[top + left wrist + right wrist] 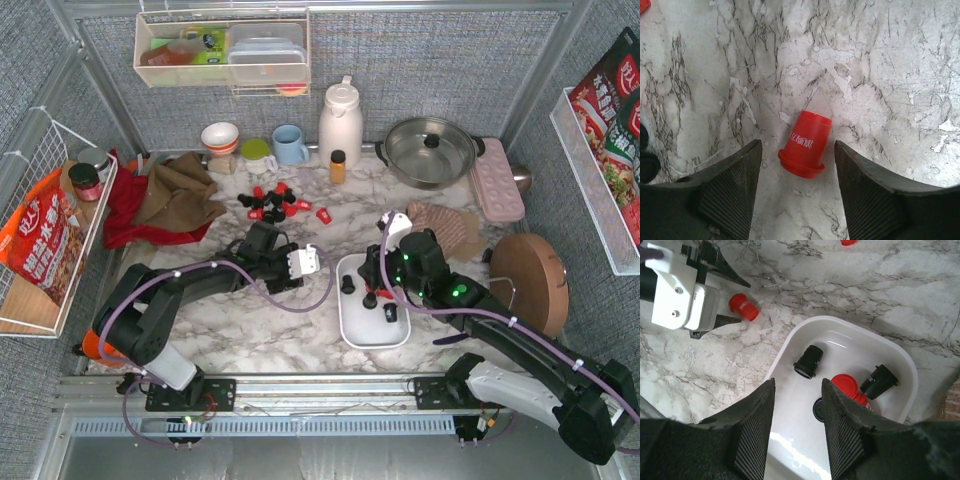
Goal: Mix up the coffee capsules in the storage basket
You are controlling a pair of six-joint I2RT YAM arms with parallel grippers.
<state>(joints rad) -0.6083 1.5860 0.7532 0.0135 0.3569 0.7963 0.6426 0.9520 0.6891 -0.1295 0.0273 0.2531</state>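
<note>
Only the overhead view shows the heap of red and black coffee capsules [273, 203] on the marble-pattern counter [230, 330], behind both arms. The left wrist view shows what the overhead view hides. One red capsule [805, 145] lies on its side on the counter, with its rim toward the camera and white print on its wall. It is between the ribbed black fingers [730, 195] of the left end effector [312, 262], which are spread and do not touch it.

The left arm [190, 280] lies low and reaches to the right. The right arm [500, 325] bends over the storage basket [900, 362], a smooth, glossy white tray with round corners. The right end effector [797, 385] hangs above the basket floor, its fingers partly spread and clamping nothing that I can see.

Inside the basket lie two black capsules [809, 360], two red ones [845, 385] and a dark round piece [818, 409] half hidden by a finger.
</note>
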